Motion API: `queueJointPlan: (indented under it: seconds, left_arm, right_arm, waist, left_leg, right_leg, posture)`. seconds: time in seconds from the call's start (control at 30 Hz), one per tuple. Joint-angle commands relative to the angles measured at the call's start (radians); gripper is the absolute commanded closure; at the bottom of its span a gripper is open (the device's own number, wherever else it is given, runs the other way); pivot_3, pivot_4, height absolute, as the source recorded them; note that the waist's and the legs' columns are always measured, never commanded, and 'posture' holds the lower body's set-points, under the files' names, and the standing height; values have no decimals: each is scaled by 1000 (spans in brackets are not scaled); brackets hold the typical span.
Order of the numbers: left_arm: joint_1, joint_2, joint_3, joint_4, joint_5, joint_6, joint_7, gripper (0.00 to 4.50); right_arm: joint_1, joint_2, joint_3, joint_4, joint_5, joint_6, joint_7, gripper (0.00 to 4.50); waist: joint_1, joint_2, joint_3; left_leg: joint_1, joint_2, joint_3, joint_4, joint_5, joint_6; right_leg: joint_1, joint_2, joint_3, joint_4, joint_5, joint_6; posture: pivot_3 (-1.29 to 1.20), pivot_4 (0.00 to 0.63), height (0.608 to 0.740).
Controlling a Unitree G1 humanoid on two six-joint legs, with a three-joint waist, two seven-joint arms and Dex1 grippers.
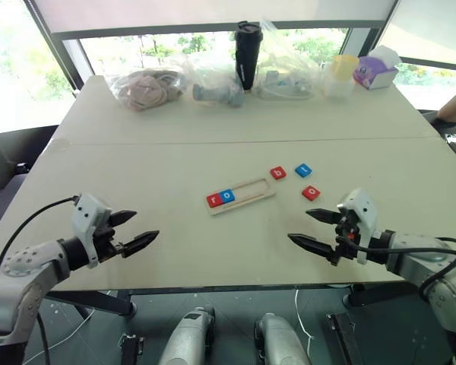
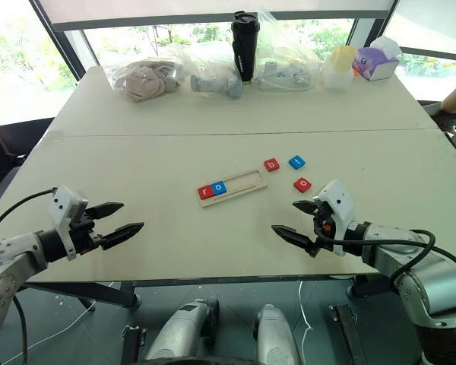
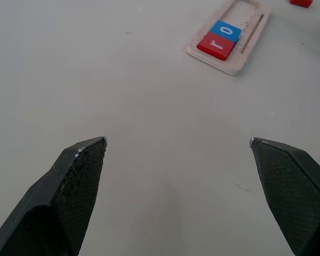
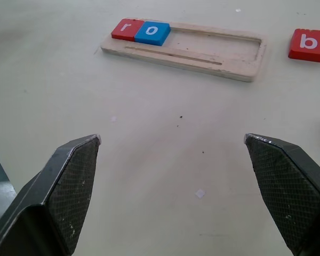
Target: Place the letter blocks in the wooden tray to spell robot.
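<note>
On the worktop [image 1: 137,160], two letter blocks [image 1: 220,198] sit inside the wooden tray [image 1: 254,189], three lie outside; left gripper [image 1: 140,230] and right gripper [image 1: 302,228] have fingers released.

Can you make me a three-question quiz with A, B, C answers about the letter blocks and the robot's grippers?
1. Where is the red r block?
A. in the wooden tray
B. on the bare table
C. in a gripper

2. How many blocks lie outside the tray?
A. one
B. three
C. five

3. How are the left gripper and right gripper?
A. both open
B. both shut
C. one holding a block

Answers: A, it sits at the tray's end beside the blue o block; B, two red and one blue; A, fingers spread, nothing between.
</note>
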Motion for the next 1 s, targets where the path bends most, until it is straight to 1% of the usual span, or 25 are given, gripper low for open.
queueJointPlan:
  seconds: [0.03,0.33,0.47,0.5,0.57,0.63,0.7,0.77,0.8,0.9,1.0]
  left_arm:
    - [-12,12,35,1,-4,-29,-6,0]
    - [-36,18,20,0,-13,-4,-4,0]
    - [-51,24,12,6,11,-8,9,0]
    - [-59,32,8,15,30,-12,19,0]
    - [-91,75,10,37,56,-4,18,0]
    - [-125,119,5,56,65,4,-1,0]
    - [-175,185,-20,73,56,9,-70,0]
    - [-241,222,-71,87,51,10,-129,0]
    - [-287,222,-115,97,54,9,-152,0]
    - [-423,168,-266,166,105,-23,-196,0]
    - [-521,88,-387,282,183,-89,-223,0]
  right_arm:
    - [-13,-13,-17,-18,1,-16,7,21]
    - [-9,3,-9,-28,-4,-16,-8,21]
    - [-19,11,-12,-22,1,1,-30,21]
    - [-27,6,-13,-18,5,35,-49,21]
    - [-45,-25,-30,-11,22,106,-65,21]
    - [-66,-61,-41,-14,37,146,-49,21]
    - [-108,-105,-77,-17,72,182,-26,21]
    - [-147,-136,-92,-33,105,214,-13,21]
    - [-162,-142,-83,-54,119,227,-12,21]
    - [-185,-126,-20,-130,135,245,-36,21]
    - [-195,-72,24,-183,136,262,-105,21]
  waist:
    - [0,0,0]
    - [0,0,0]
    - [1,0,0]
    - [2,0,0]
    - [1,0,0]
    - [2,0,0]
    - [1,0,0]
    - [1,0,0]
    - [2,0,0]
    - [6,1,0]
    - [4,0,0]
  left_leg:
    - [0,0,0,0,0,0]
    - [0,0,0,0,0,0]
    - [0,0,0,0,0,0]
    - [0,0,0,0,0,0]
    - [0,0,0,0,0,0]
    - [0,0,0,0,0,0]
    - [0,0,0,0,0,0]
    - [0,0,0,0,0,0]
    - [0,0,0,0,0,0]
    - [-1,0,0,-1,0,0]
    - [-2,0,1,-1,0,0]
  right_leg:
    - [0,0,0,0,0,0]
    - [0,0,0,0,0,0]
    - [0,0,0,0,0,0]
    - [0,0,0,0,0,0]
    - [-1,0,0,0,0,0]
    - [-2,0,0,1,0,0]
    - [-2,0,0,0,0,0]
    - [-2,0,0,-1,0,0]
    - [-2,0,0,-1,0,0]
    - [-2,0,0,-1,0,0]
    - [-1,-1,0,-1,0,0]
  posture:
    - [0,150,740]
    - [0,150,740]
    - [0,150,740]
    - [0,150,740]
    - [0,150,740]
    - [0,150,740]
    - [0,150,740]
    - [0,150,740]
    - [0,150,740]
    - [0,150,740]
    - [0,150,740]
